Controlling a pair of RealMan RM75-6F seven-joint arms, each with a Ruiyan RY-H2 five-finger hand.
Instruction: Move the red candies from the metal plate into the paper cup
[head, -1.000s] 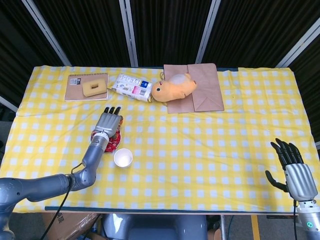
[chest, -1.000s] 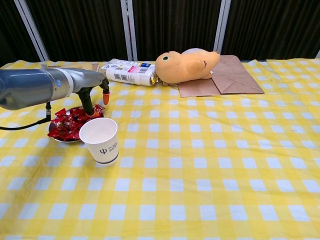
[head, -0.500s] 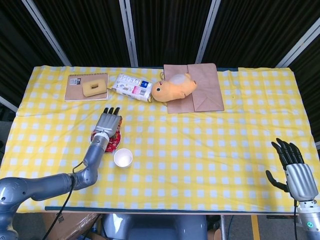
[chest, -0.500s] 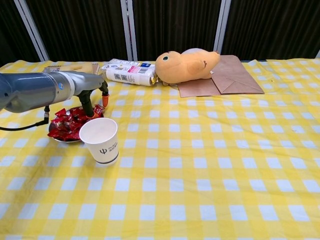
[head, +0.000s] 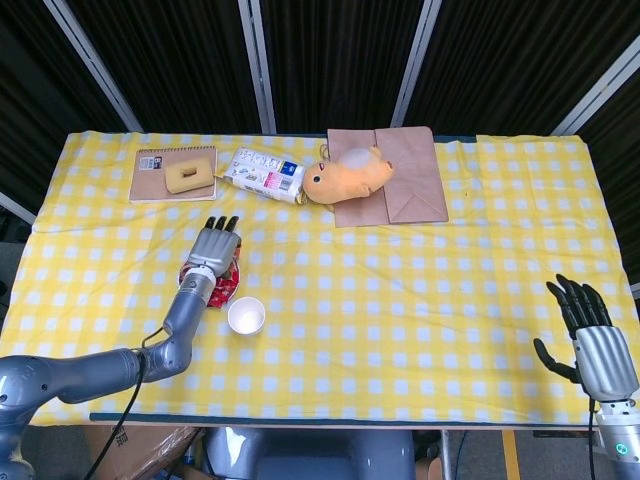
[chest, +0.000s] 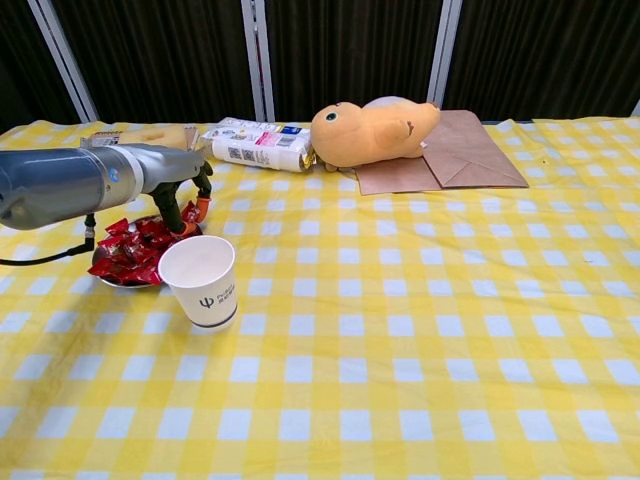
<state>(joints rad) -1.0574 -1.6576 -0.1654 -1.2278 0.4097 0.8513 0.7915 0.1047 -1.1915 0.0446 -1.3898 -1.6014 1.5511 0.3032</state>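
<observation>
A heap of red candies (chest: 128, 255) (head: 226, 283) lies on the metal plate (chest: 98, 277), left of centre. The white paper cup (chest: 200, 279) (head: 246, 315) stands upright just in front of the plate, to its right. My left hand (chest: 178, 190) (head: 213, 249) hangs over the plate's far side. Its orange fingertips (chest: 203, 206) reach down into the heap, and one candy sits between thumb and finger. Whether it is pinched is unclear. My right hand (head: 597, 345) is far off at the table's front right corner, fingers spread, holding nothing.
Along the back stand a notebook with a sponge (head: 174, 175), a lying milk carton (chest: 257, 146), an orange plush toy (chest: 370, 131) and a brown paper bag (chest: 450, 150). Yellow checked cloth (chest: 420, 330) covers the table.
The left hand's raised finger has curled down toward the thumb at the candy heap. The plate has shifted slightly. The right hand has stayed almost still.
</observation>
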